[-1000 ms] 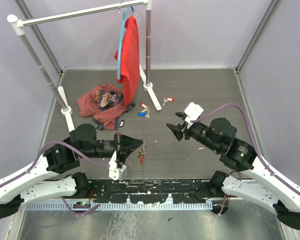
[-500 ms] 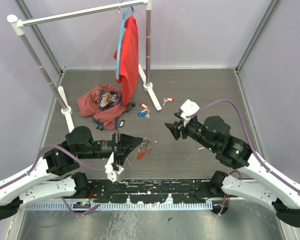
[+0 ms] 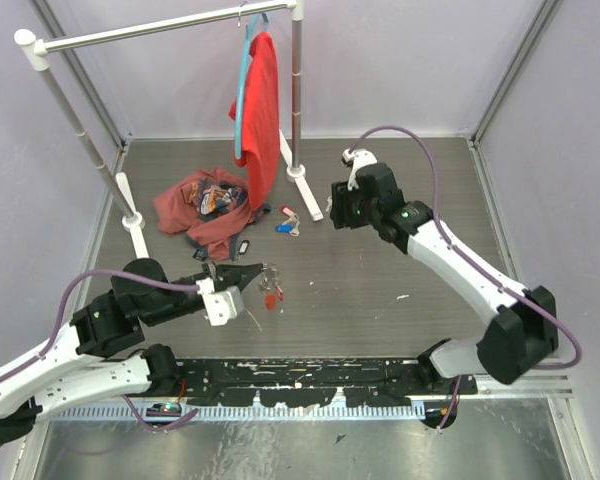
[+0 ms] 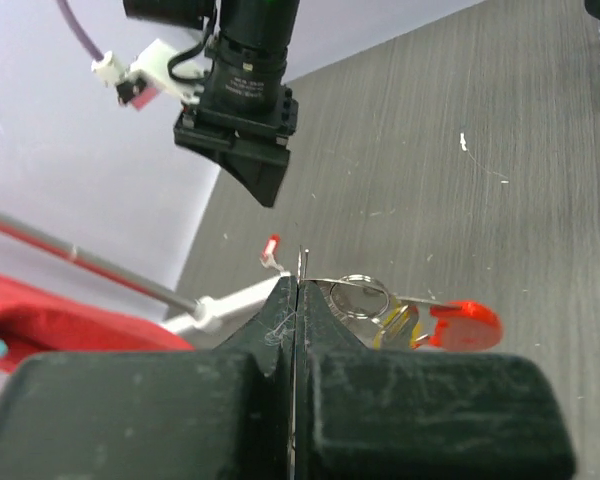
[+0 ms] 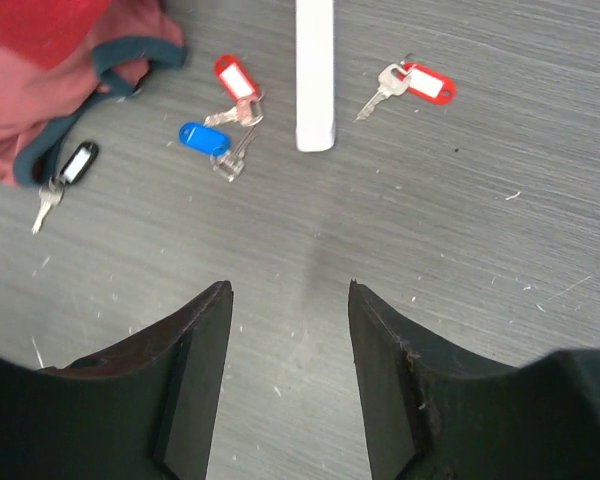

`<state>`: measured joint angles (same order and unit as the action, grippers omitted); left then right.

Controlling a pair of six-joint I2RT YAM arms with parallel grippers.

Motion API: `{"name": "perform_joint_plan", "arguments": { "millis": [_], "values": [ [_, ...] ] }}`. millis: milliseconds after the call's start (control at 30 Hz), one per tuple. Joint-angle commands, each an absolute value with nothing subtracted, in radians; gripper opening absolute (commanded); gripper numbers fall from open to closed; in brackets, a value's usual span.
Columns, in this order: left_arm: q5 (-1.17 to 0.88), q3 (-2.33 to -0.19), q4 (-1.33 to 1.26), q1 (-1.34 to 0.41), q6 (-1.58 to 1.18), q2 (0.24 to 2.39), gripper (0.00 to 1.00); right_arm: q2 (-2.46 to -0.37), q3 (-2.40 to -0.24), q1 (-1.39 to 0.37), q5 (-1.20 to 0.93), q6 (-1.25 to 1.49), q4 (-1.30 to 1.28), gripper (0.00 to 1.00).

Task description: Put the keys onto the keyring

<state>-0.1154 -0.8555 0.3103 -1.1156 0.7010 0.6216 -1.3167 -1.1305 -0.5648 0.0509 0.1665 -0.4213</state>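
Note:
My left gripper (image 3: 260, 273) is shut on the keyring (image 3: 272, 291) and holds it above the floor. In the left wrist view the jaws (image 4: 297, 290) pinch its thin silver loop (image 4: 361, 295), with a yellow tag (image 4: 400, 323) and a red tag (image 4: 466, 322) hanging at the right. My right gripper (image 3: 337, 217) is open and empty over loose keys. In the right wrist view (image 5: 290, 288) I see a red-tagged key (image 5: 236, 82), a blue-tagged key (image 5: 203, 138), another red-tagged key (image 5: 423, 82) and a black-tagged key (image 5: 73, 166).
The clothes rack's white foot (image 5: 315, 75) lies between the keys. A red shirt (image 3: 202, 205) is heaped on the floor at the left, and another hangs on a blue hanger (image 3: 243, 90) from the rack. Pale lavender walls enclose the floor.
My right arm has swung away from the centre to the far side, over the loose keys by the rack foot. My left gripper has drawn back a little with the keyring.

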Motion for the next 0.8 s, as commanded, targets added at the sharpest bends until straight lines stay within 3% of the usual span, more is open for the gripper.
{"name": "perform_joint_plan", "arguments": {
  "millis": [0, 433, 767],
  "values": [
    [0.017, -0.869, 0.357, -1.117, 0.459, 0.606, 0.0, -1.424, -1.256, -0.504, 0.028, 0.276, -0.366, 0.55],
    [0.198, -0.914, 0.411, -1.117, 0.117, 0.655, 0.0, -1.847, -1.457, -0.348, -0.085, 0.313, -0.249, 0.51],
    [0.148, -1.016, 0.551, -1.117, 0.041, 0.75, 0.0, -2.036, -1.598, -0.306, -0.11, 0.312, -0.255, 0.41]
  ]
}}
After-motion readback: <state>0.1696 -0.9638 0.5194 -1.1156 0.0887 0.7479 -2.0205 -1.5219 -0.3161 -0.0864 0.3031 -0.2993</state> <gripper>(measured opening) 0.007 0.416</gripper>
